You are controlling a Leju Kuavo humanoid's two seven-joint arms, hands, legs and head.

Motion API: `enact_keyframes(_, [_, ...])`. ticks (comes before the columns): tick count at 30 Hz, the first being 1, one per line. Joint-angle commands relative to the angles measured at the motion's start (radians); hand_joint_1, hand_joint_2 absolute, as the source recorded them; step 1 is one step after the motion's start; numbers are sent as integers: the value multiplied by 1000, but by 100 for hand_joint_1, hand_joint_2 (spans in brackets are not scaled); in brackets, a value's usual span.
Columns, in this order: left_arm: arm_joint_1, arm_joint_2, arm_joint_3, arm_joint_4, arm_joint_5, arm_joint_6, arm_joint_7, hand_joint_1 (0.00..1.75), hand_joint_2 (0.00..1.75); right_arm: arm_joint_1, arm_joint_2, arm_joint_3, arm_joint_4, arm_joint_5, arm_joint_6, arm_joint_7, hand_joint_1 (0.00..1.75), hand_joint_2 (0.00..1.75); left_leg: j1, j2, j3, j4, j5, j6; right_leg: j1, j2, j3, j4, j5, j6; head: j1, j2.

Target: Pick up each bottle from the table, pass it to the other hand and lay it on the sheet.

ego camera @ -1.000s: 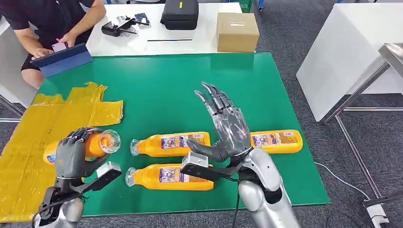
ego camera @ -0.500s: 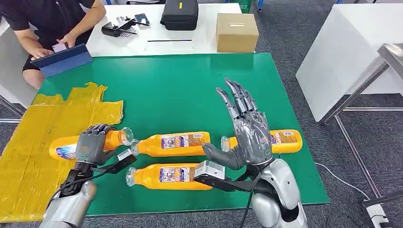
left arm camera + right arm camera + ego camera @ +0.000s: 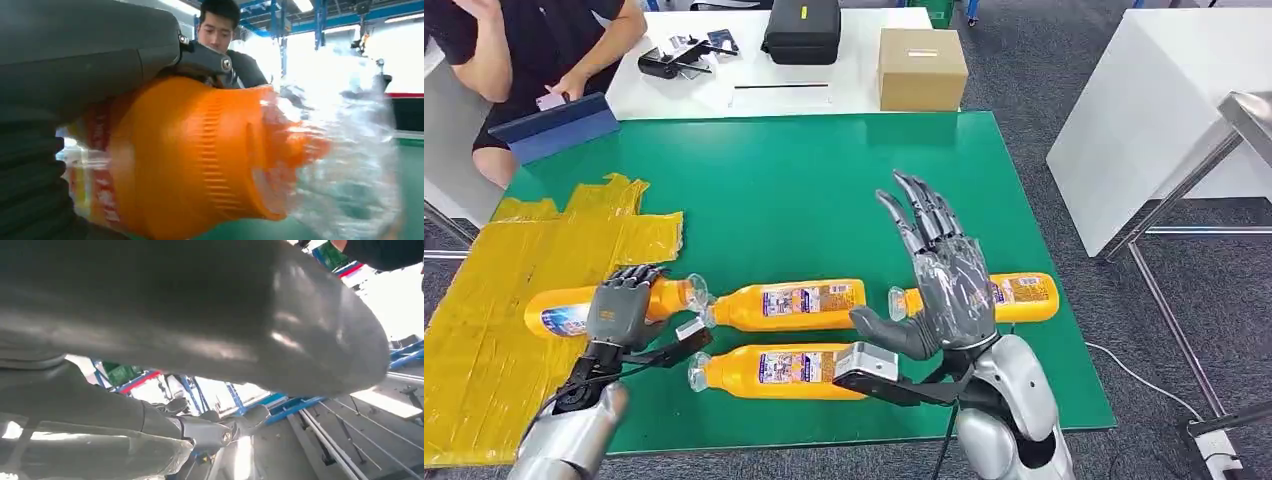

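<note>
My left hand (image 3: 621,303) grips an orange bottle (image 3: 564,309) near its clear cap, and the bottle lies across the edge of the yellow sheet (image 3: 484,300). In the left wrist view the bottle (image 3: 190,160) sits under my fingers. My right hand (image 3: 939,270) is open, fingers spread and raised above the table. Three more orange bottles lie on the green table (image 3: 794,190): one in the middle (image 3: 789,303), one nearer me (image 3: 774,370), one partly behind my right hand (image 3: 1024,296).
A person (image 3: 534,40) sits at the far left with a blue tablet case (image 3: 554,125). On the white table behind stand a cardboard box (image 3: 922,68), a black case (image 3: 802,30) and small devices. A white table (image 3: 1144,110) stands at the right.
My left hand has lowered the bottle from a raised tilt down onto the sheet's edge. My right hand moved right and stayed spread above the right bottle.
</note>
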State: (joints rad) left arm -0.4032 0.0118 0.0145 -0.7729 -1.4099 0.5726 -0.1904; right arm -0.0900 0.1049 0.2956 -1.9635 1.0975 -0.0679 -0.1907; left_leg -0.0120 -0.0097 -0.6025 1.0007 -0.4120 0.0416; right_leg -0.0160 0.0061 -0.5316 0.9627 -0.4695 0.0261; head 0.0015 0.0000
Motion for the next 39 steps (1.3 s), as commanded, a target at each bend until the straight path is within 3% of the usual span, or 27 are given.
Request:
enact_keyframes(1, [-36, -12, 51, 110, 10, -35, -45, 0, 0, 6, 16, -45, -2, 13, 24, -1, 0, 0, 1, 0, 2, 0, 0, -4, 1, -1, 3, -1, 0, -2, 0, 0])
enact_keyframes(15, [-4, -26, 67, -14, 61, -14, -86, 0, 0, 46, 50, -93, 11, 42, 35, -8, 0, 0, 1, 0, 1, 1, -1, -4, 2, -2, 2, 0, -1, -2, 0, 0])
enact_keyframes(19, [51, -38, 121, -203, 288, 5, -199, 0, 0, 50, 63, -128, 16, 54, 58, -14, 0, 0, 1, 1, 0, 1, -1, -4, 2, 0, 1, 0, 0, -2, 0, 0])
enact_keyframes(23, [214, -65, 258, -642, 785, -148, -332, 0, 0, 37, -12, -160, 132, 54, 16, -19, 0, 0, 2, 4, 0, 1, -2, -3, 2, 3, 0, -1, 0, -1, 0, 0])
enact_keyframes(26, [313, -99, 370, -827, 1117, -299, -392, 0, 0, 5, -57, -216, 244, 25, -3, -33, 0, 0, 2, 8, 2, 0, -3, -3, 3, 6, 3, -3, 1, -1, 0, 0])
enact_keyframes(30, [466, -151, 468, -1013, 1395, -480, -430, 0, 0, -52, -84, -328, 395, -3, -12, -72, 0, 0, 2, 13, 4, -1, -3, -3, 5, 10, 5, -4, 1, -1, 0, 0])
enact_keyframes(33, [523, -191, 469, -1067, 1462, -560, -424, 0, 0, -55, -76, -402, 407, -4, -6, -83, 0, 0, 0, 8, 0, 0, -2, -2, 4, 6, 1, -2, 0, 0, 0, 0])
enact_keyframes(34, [534, -201, 446, -1069, 1470, -583, -419, 0, 0, -47, -67, -435, 397, 7, 5, -65, 0, 175, 1, 7, 1, 0, -3, -3, 4, 5, 2, -2, 0, -1, 0, 0])
enact_keyframes(39, [558, -222, 371, -1046, 1432, -561, -432, 0, 0, -15, -21, -489, 391, 93, 28, -54, 0, 175, 0, -1, -1, 0, -1, -2, 0, -2, 0, -2, 0, -1, 0, 0])
